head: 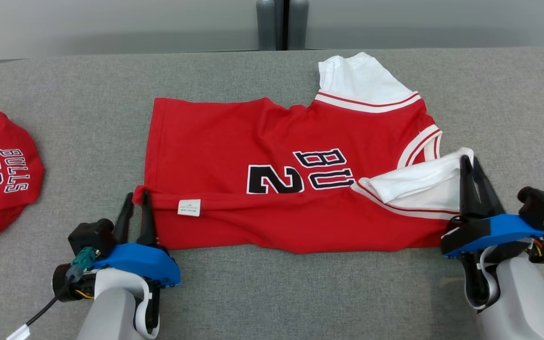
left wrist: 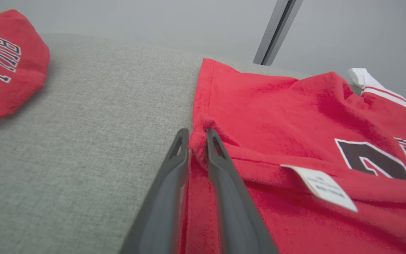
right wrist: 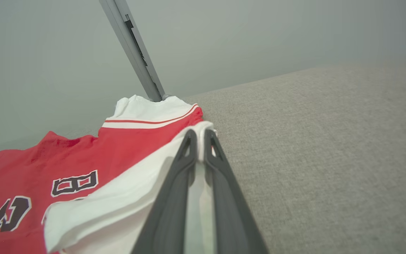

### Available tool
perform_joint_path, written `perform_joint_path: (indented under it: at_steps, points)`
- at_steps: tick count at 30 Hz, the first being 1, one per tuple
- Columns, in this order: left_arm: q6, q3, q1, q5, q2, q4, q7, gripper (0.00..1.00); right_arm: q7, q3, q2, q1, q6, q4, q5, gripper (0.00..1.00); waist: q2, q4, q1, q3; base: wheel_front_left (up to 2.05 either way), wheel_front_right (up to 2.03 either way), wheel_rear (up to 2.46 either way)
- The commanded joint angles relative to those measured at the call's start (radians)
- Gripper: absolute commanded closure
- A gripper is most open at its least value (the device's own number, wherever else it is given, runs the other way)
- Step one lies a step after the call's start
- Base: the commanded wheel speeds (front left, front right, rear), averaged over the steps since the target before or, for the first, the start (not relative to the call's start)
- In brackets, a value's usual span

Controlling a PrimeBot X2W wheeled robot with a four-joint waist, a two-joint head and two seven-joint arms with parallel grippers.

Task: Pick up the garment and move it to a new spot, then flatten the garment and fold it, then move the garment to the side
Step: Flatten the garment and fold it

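The garment (head: 234, 151) lies flat on the desk (head: 64, 85), long axis running left to right, with one gripper at each near corner. The right gripper (head: 469, 163) is clenched on the white sleeve. The left gripper (head: 136, 200) straddles the red hem corner, jaws narrowly parted, and you can't tell if it is gripping. The body lies between the two, so the next move is probably two-armed, neither arm nearer.
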Motion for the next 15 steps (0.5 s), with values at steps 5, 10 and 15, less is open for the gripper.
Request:
perform_joint_path:
  at_steps: [5,10,15]
  points:
    - [-0.011,-0.014,0.073,-0.019,0.002,-0.069,-0.002,0.00,-0.006,-0.048,0.006,0.031,0.000,-0.057,-0.004,0.00,-0.0003,-0.005,-0.0002,-0.012,0.00,0.00,0.00]
    - [-0.011,-0.035,0.153,-0.033,0.002,-0.092,-0.002,0.00,-0.005,-0.068,0.008,0.085,0.000,-0.098,0.005,0.00,-0.0003,-0.016,-0.0002,-0.028,0.00,0.00,0.00]
    - [-0.001,-0.021,0.164,-0.027,0.002,-0.044,-0.002,0.00,-0.005,-0.075,0.009,0.128,0.000,-0.106,0.021,0.00,-0.0003,-0.032,-0.0002,-0.037,0.00,0.00,0.00]
